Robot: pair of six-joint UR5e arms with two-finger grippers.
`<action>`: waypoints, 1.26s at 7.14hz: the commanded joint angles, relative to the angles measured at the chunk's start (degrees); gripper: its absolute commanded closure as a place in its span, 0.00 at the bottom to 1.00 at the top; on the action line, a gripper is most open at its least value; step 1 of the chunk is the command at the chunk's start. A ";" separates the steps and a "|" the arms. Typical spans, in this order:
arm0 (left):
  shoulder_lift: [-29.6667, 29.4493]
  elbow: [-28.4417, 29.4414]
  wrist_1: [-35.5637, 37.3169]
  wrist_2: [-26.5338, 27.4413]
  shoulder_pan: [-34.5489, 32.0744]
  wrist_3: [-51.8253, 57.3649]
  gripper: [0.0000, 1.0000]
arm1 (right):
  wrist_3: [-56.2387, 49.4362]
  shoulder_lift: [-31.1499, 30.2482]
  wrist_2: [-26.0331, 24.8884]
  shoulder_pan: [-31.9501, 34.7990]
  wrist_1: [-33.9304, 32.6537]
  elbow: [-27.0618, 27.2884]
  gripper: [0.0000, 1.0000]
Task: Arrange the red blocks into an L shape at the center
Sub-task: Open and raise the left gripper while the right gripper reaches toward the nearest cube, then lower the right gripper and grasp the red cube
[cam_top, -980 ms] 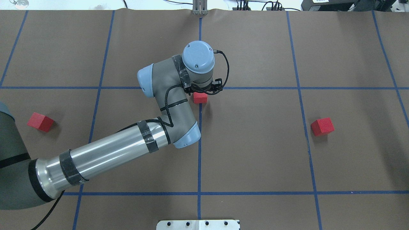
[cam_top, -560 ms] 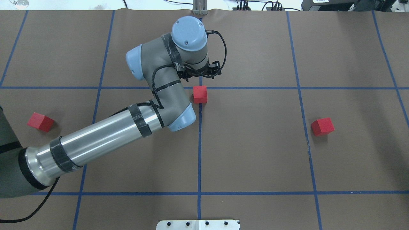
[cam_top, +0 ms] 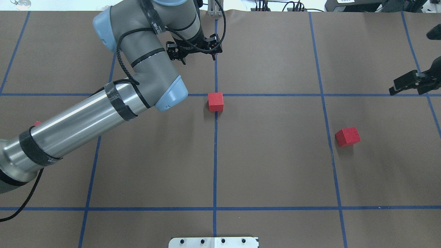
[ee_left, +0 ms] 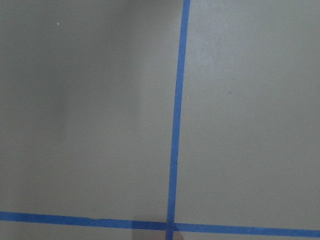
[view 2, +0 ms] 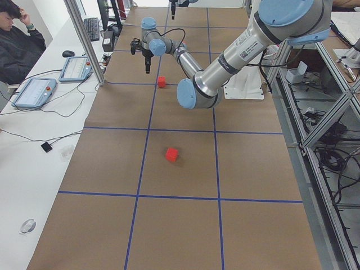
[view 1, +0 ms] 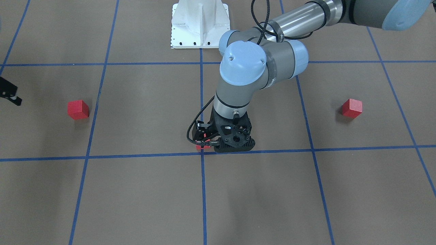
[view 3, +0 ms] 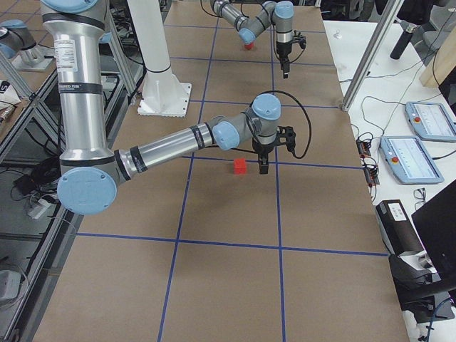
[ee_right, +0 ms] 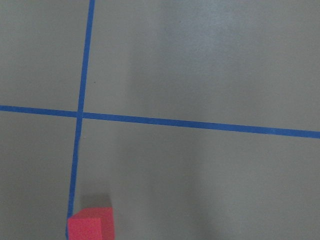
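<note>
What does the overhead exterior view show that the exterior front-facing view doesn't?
Overhead only: the small matte red cube at the centre blue tape cross, whole; front-facing gives just a red sliver. Front-facing only: the matte red cube on the robot's left, whole; overhead hides most behind the silver-grey left arm. Both: the matte red cube on the robot's right.

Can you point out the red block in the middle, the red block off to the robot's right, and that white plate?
middle red block (cam_top: 215,101), overhead view, middle of the block.
right red block (cam_top: 348,136), overhead view, middle of the block.
white plate (cam_top: 213,243), overhead view, bare surface below its bolt holes.
</note>
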 commanded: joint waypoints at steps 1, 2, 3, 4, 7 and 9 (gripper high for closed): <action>1.94 -2.34 0.89 0.12 -0.77 0.84 0.00 | 15.94 -0.04 -11.48 -14.95 8.46 0.21 0.01; 2.20 -2.34 0.80 0.29 -0.77 0.84 0.00 | 16.26 0.13 -12.58 -17.45 10.49 -2.06 0.01; 2.20 -2.34 0.80 0.30 -0.77 0.84 0.00 | 15.82 0.14 -12.51 -17.73 12.17 -4.08 0.01; 2.73 -2.43 0.71 0.30 -0.60 0.75 0.00 | 15.73 -0.12 -12.42 -17.65 12.36 -4.71 0.01; 3.08 -2.34 0.71 0.30 -0.24 0.66 0.00 | 15.73 -0.31 -12.24 -18.78 12.36 -6.55 0.01; 3.26 -2.34 0.62 0.21 -0.16 0.66 0.00 | 15.47 0.14 -12.33 -20.28 12.36 -8.76 0.01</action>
